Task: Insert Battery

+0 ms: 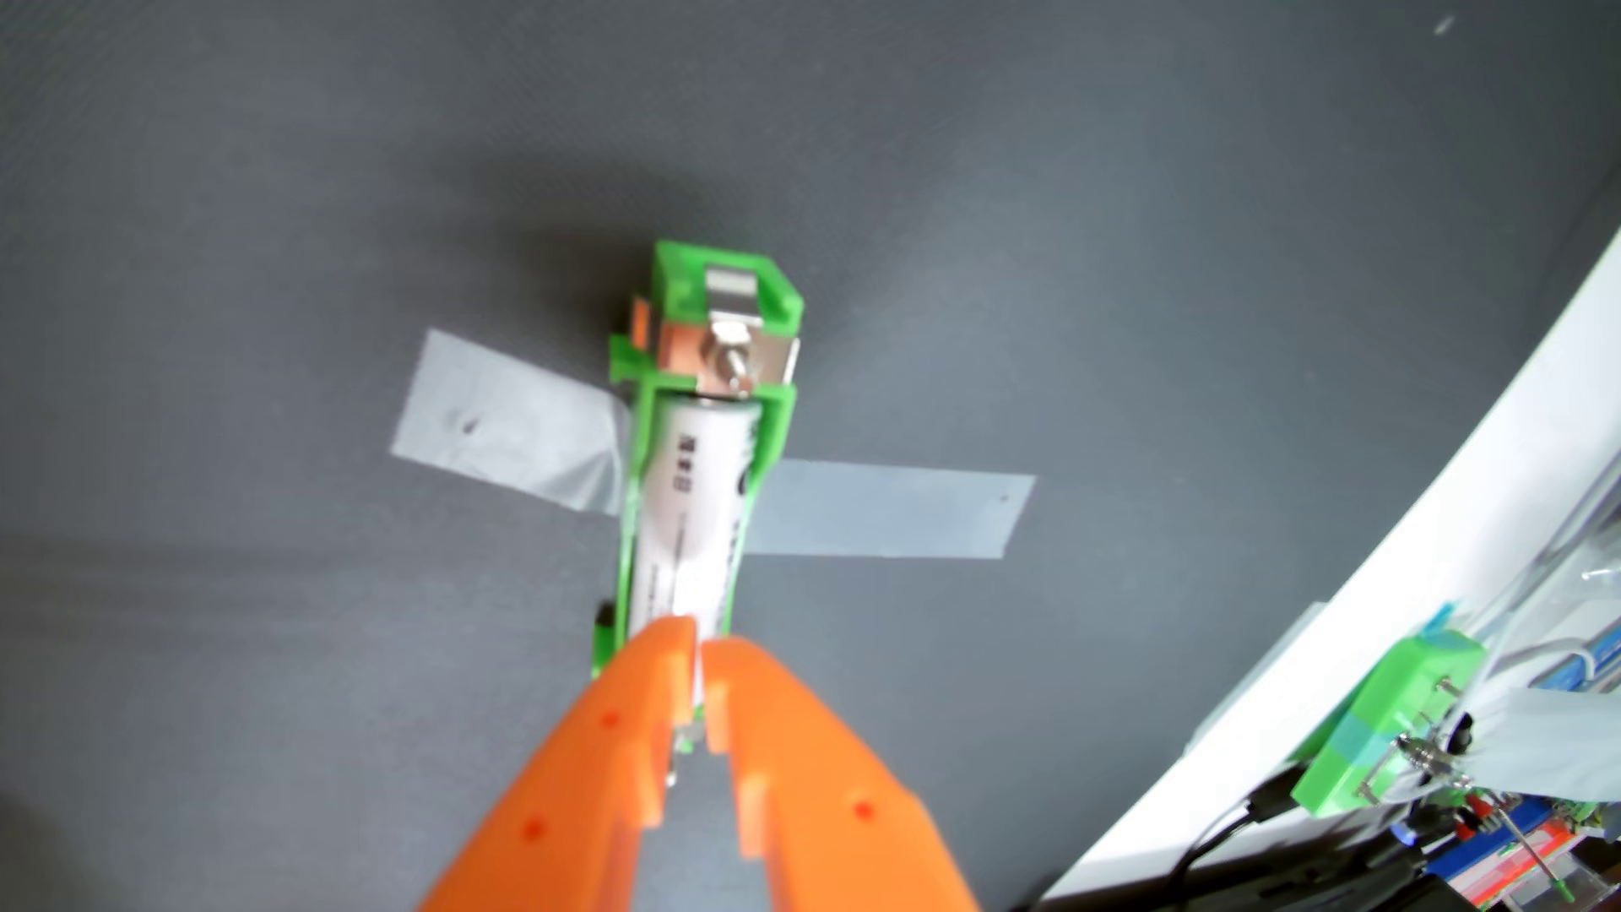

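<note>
We see the battery (693,517) already lying in the green holder (702,368) taped mid-tabletop (263,219), our claw (702,653) nearly pressed together at its near end, perhaps only seating left.

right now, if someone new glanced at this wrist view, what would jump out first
The bright orange tool rising from the bottom edge grabs the eye, its tips nearly together at the near end of a white battery. That battery lies in a green battery holder at centre, taped to the dark grey mat with clear tape. A second green part sits at far right.
</note>
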{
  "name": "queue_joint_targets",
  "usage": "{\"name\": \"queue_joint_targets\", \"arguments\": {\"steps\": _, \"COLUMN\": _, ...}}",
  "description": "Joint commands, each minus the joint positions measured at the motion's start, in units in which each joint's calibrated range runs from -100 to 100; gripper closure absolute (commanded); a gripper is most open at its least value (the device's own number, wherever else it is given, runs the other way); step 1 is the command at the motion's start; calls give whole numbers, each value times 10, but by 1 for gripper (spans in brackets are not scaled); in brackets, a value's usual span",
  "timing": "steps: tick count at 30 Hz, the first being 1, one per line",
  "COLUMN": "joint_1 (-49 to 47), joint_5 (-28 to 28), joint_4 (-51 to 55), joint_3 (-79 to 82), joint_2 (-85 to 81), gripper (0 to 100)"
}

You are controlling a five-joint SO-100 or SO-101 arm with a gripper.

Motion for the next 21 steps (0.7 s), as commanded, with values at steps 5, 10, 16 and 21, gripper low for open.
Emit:
{"name": "queue_joint_targets", "arguments": {"steps": 5, "joint_1": 9, "joint_5": 2, "joint_4": 17, "joint_3": 13, "joint_2": -91, "gripper": 98}}
{"name": "queue_joint_targets", "arguments": {"steps": 10, "joint_1": 13, "joint_5": 3, "joint_4": 11, "joint_3": 121, "joint_2": -186, "gripper": 98}}
{"name": "queue_joint_targets", "arguments": {"steps": 16, "joint_1": 13, "joint_5": 3, "joint_4": -54, "joint_3": 217, "joint_2": -268, "gripper": 98}}
{"name": "queue_joint_targets", "arguments": {"steps": 21, "joint_1": 13, "joint_5": 8, "joint_4": -61, "joint_3": 252, "joint_2": -300, "gripper": 98}}
